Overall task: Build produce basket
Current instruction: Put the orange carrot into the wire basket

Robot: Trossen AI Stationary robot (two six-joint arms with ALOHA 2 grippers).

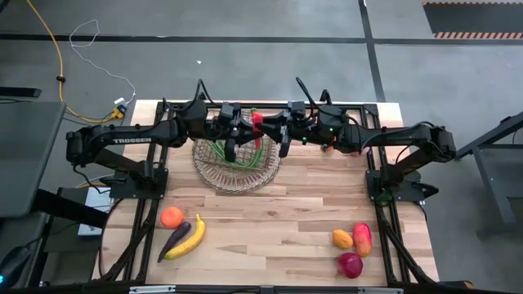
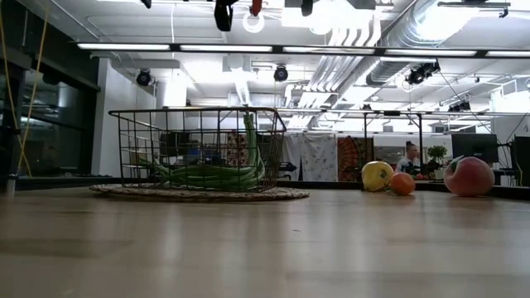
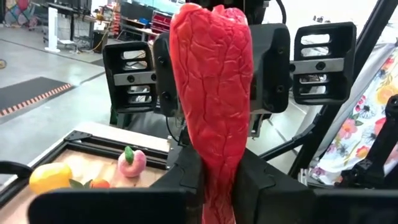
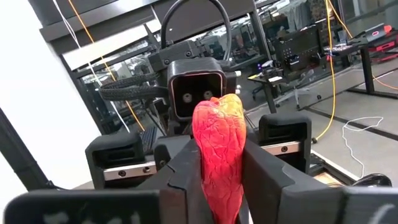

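Wrist views: left pincer (image 3: 214, 186) and right pincer (image 4: 214, 180) both pinching red chilli (image 3: 211, 93)

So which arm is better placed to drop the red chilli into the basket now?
Probably the left. Both tools meet at the red chilli above the basket's far rim, but the left tool has clamped on it and hangs over the basket, while the right tool sits at the rim's edge.
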